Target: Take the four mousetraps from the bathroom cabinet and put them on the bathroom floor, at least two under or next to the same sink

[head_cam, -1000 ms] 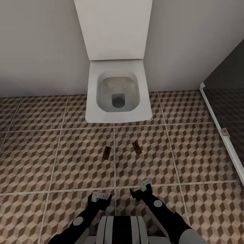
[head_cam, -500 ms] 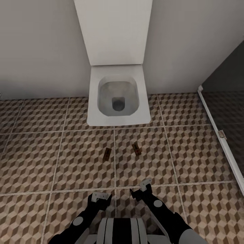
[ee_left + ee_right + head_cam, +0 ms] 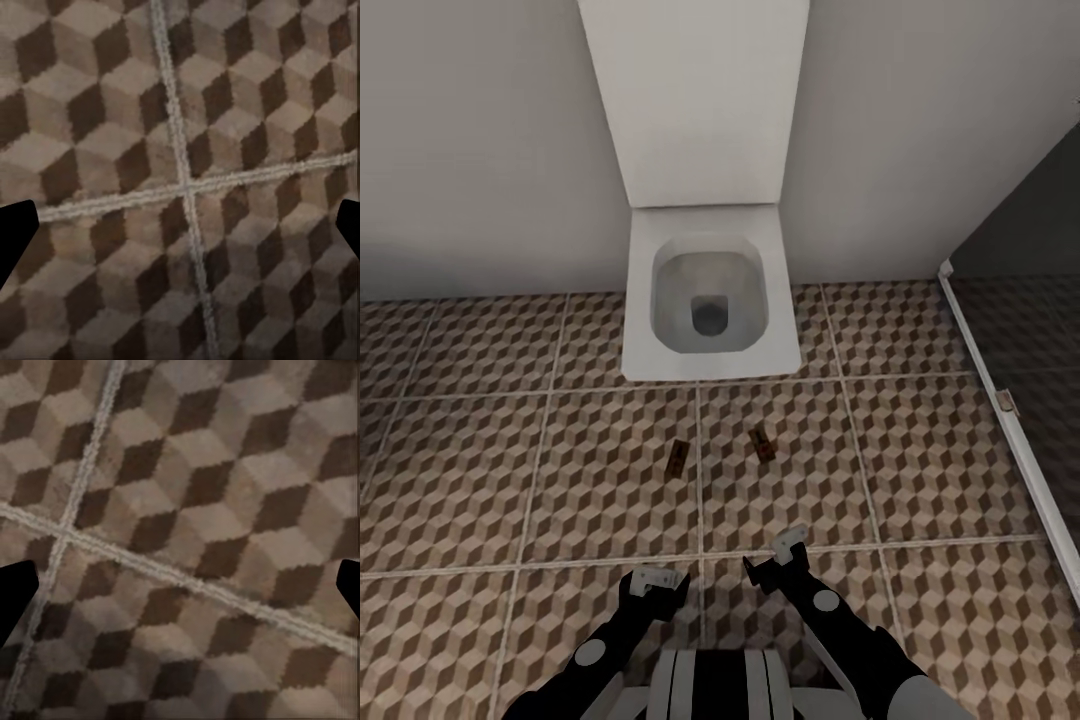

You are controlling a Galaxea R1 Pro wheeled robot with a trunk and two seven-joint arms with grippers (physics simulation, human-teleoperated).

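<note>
Two flat mousetraps (image 3: 677, 457) | cube-patterned bathroom floor (image 3: 920, 470) | glossy square toilet (image 3: 710, 300)

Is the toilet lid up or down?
Up. The toilet lid stands raised against the wall, and you can see straight down into the open bowl.

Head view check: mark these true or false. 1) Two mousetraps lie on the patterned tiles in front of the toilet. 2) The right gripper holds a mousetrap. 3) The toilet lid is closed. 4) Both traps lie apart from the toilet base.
1) True: one mousetrap and another mousetrap lie on the bathroom floor before the toilet.
2) False: the right gripper is open and empty, as is the left gripper.
3) False: the lid stands raised and the bowl is open.
4) True: bare tile separates them from the base.
</note>
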